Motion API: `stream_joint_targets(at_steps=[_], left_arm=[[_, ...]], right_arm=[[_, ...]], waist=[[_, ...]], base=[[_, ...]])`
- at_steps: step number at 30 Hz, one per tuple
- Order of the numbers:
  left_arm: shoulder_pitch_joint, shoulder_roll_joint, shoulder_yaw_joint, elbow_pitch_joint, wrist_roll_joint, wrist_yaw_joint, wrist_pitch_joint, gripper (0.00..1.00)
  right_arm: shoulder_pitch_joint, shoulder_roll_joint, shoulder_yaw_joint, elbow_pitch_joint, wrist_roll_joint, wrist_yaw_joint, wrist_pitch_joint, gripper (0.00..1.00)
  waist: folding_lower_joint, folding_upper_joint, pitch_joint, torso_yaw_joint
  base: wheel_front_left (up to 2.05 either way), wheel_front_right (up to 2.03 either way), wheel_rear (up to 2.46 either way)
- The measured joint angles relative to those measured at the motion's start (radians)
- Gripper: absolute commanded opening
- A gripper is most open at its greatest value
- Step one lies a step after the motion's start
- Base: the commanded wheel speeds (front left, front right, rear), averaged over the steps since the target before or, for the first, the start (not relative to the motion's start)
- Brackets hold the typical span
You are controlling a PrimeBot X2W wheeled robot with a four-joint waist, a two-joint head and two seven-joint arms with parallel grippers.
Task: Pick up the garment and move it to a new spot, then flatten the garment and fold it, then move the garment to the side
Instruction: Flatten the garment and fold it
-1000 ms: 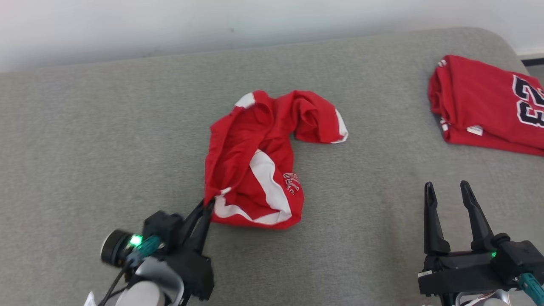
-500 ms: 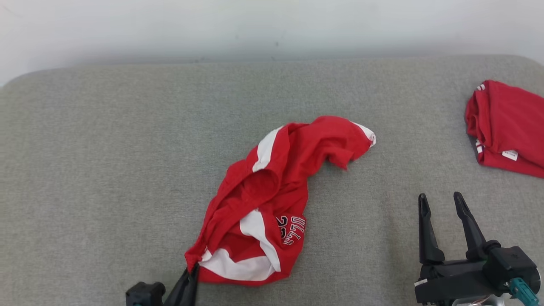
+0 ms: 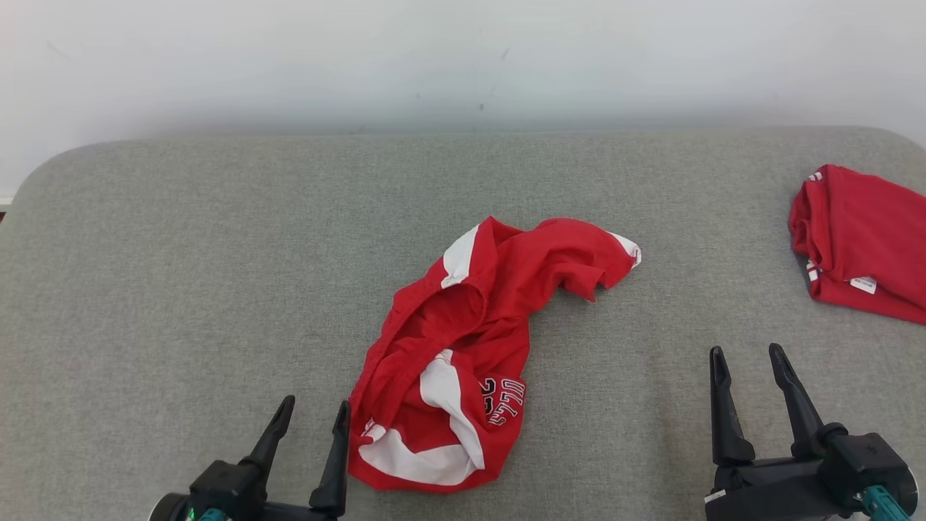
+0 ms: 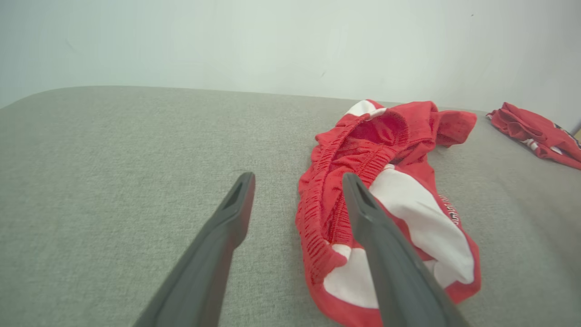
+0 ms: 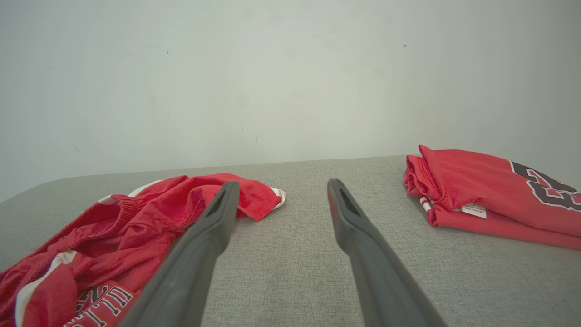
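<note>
The garment [image 3: 470,325] is lying crumpled mid-way across the grey surface [image 3: 181,253]; the left hand [image 3: 316,402] is gaping empty beside its near edge; the right hand [image 3: 746,349] is hanging open, well apart; flattening is probably calling for both pinching opposite waistband corners, spreading gently.

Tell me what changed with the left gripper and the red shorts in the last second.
The left gripper let go of the red shorts at their near corner and now stands open beside them; they lie crumpled on the grey surface. The right gripper stayed open, the folded red jersey untouched.
</note>
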Motion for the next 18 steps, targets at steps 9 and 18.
stream_joint_targets(at_steps=[9, 18], left_arm=[[-0.032, 0.005, -0.048, -0.001, 0.100, -0.055, 0.000, 1.00], [-0.087, 0.008, -0.115, 0.111, 0.139, -0.093, 0.001, 1.00]], right_arm=[[0.001, 0.000, 0.006, 0.002, 0.000, 0.000, 0.000, 1.00], [-0.001, 0.000, 0.012, 0.005, 0.010, 0.000, 0.000, 1.00]], waist=[[0.0000, 0.0000, 0.003, -0.018], [0.0001, 0.0000, 0.025, -0.043]], base=[[0.00, 0.00, 0.00], [0.00, 0.00, 0.00]])
